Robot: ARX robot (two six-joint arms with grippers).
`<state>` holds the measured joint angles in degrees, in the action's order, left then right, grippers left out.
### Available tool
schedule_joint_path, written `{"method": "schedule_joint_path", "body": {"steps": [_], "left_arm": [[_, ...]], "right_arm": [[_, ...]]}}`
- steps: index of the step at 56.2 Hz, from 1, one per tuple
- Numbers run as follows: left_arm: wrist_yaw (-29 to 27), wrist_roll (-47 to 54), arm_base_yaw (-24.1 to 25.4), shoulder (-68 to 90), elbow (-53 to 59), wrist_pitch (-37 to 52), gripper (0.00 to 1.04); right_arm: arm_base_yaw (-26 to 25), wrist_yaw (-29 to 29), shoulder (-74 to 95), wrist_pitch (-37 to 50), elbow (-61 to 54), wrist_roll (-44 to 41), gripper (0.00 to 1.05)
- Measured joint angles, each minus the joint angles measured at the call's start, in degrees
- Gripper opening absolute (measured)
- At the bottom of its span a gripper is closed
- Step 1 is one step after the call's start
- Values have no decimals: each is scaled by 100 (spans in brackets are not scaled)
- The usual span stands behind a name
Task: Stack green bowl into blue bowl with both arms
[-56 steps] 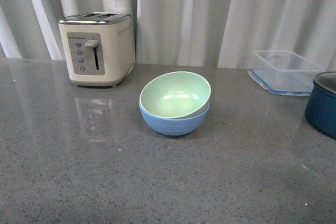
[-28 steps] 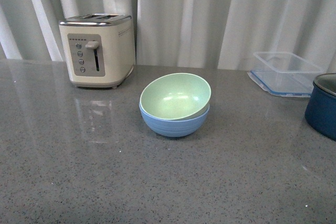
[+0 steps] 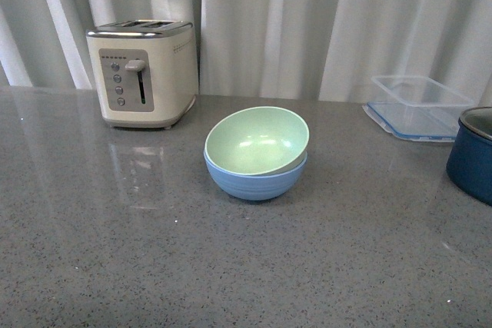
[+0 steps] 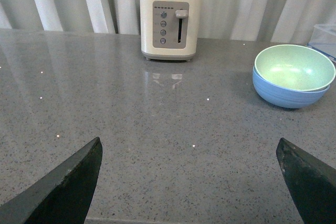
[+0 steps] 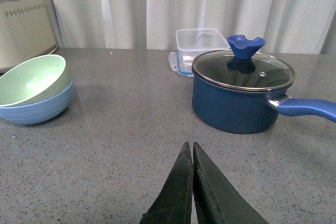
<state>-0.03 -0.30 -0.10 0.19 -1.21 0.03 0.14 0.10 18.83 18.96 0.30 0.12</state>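
The green bowl point(image 3: 257, 140) rests tilted inside the blue bowl point(image 3: 256, 177) at the middle of the grey counter. Both bowls also show in the left wrist view, green bowl point(image 4: 294, 66) in blue bowl point(image 4: 290, 94), and in the right wrist view, green bowl point(image 5: 31, 80) in blue bowl point(image 5: 37, 108). Neither arm appears in the front view. My left gripper point(image 4: 189, 148) is open, wide apart over bare counter, well back from the bowls. My right gripper point(image 5: 190, 145) is shut with nothing in it, also away from the bowls.
A cream toaster point(image 3: 142, 72) stands at the back left. A clear plastic container point(image 3: 419, 105) sits at the back right, and a dark navy pot point(image 5: 241, 95) with a glass lid and a blue handle stands right of the bowls. Curtains hang behind the counter.
The front view shifts very slightly between the oldest frame and now; the bowls and other objects have not moved.
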Motion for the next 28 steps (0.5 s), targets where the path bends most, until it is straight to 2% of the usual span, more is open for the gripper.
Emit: {"method": "schedule_joint_path", "body": {"steps": [28], "left_arm": [[0, 0, 0, 0, 0, 0, 98]], "right_arm": [[0, 0, -944, -940, 0, 0, 1]]}}
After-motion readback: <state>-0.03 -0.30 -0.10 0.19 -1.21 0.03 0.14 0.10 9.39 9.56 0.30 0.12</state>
